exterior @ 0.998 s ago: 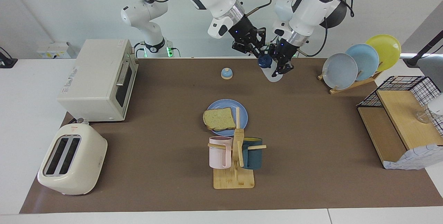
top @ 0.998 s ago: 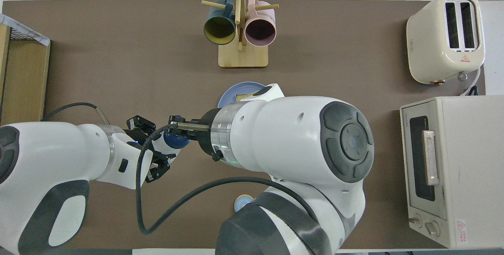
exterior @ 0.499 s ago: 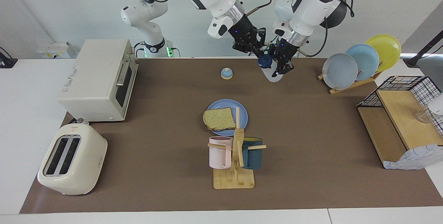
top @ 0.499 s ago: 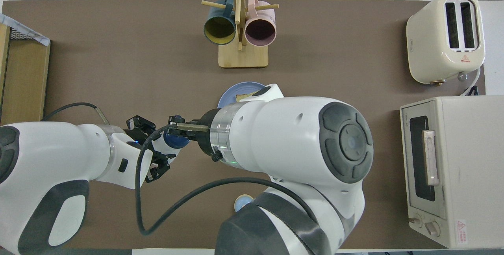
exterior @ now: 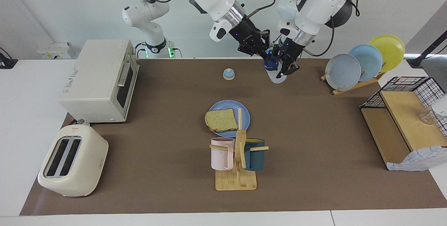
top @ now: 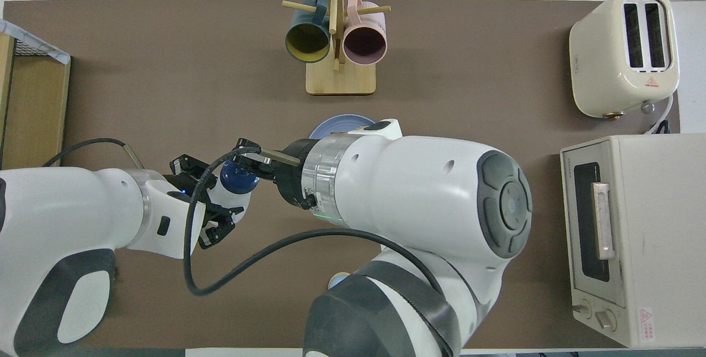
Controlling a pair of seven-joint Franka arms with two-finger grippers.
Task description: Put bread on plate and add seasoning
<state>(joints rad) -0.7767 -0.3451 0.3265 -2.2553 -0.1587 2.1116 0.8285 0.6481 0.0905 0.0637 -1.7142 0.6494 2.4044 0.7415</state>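
Note:
The bread lies flat on the blue plate in the middle of the table, just robot-side of the mug stand. The right arm hides most of the plate in the overhead view. The seasoning, a white bottle with a dark blue cap, is tilted above the mat toward the left arm's end. My left gripper is shut on its body. My right gripper is shut on the cap from the other side.
A small blue-topped bell sits near the robots. A wooden stand with two mugs is beside the plate. An oven and a toaster are at the right arm's end. A plate rack and a wire shelf are at the left arm's end.
Both grippers and the bottle between them have shifted a little toward the left arm's end and away from the robots. The right gripper's fingers have closed slightly at the cap.

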